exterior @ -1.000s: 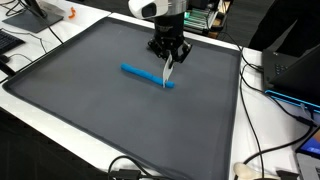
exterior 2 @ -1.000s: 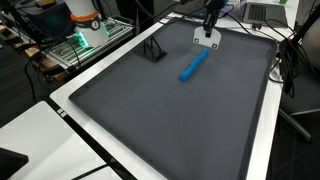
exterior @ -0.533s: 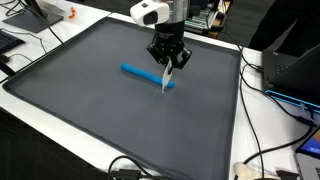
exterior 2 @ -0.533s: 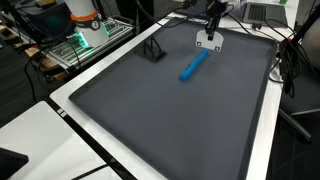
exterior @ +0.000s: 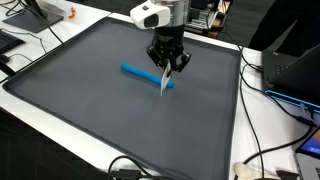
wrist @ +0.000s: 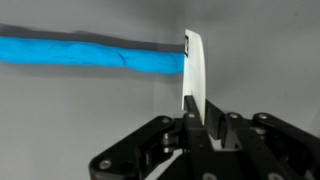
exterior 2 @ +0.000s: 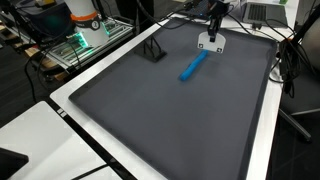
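A blue roll (exterior: 147, 75) lies on the dark grey mat (exterior: 90, 100); it also shows in an exterior view (exterior 2: 193, 66) and runs across the top of the wrist view (wrist: 90, 52). My gripper (exterior: 168, 66) hangs over the roll's end, shut on a thin white card (exterior: 165, 82) that points down edge-on. In an exterior view the gripper (exterior 2: 212, 30) holds the card (exterior 2: 208, 43) just beyond the roll's far end. From the wrist, the card (wrist: 193, 70) stands between the gripper (wrist: 200, 112) jaws, its tip at the roll's right end.
A small black stand (exterior 2: 153, 50) sits on the mat near its far edge. Cables (exterior: 262, 150) trail over the white table rim (exterior: 245, 120). Electronics (exterior 2: 85, 25) and a laptop (exterior: 295, 70) stand beside the mat.
The gripper and the white card have shifted very slightly near the roll's end. The blue roll lies where it was.
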Tool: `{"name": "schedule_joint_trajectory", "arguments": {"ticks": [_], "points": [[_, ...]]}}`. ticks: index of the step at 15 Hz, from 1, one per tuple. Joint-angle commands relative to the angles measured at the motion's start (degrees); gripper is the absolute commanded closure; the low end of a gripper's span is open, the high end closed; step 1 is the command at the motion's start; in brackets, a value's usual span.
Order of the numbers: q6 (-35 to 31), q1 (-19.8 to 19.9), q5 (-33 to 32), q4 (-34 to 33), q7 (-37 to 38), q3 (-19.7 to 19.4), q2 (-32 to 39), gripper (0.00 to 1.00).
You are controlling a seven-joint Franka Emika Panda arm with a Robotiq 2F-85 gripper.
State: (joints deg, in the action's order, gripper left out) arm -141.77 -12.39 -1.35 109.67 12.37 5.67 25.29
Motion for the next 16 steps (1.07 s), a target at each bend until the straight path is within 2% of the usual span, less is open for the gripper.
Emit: {"name": "schedule_joint_trajectory", "arguments": {"ticks": [1,16], "points": [[-0.69,-1.06,-1.08,-1.22,1.22,-0.81,1.38,0.98],[-2.12,-1.51,-2.1,0.51,0.78,-1.21,2.7,0.98]]}}
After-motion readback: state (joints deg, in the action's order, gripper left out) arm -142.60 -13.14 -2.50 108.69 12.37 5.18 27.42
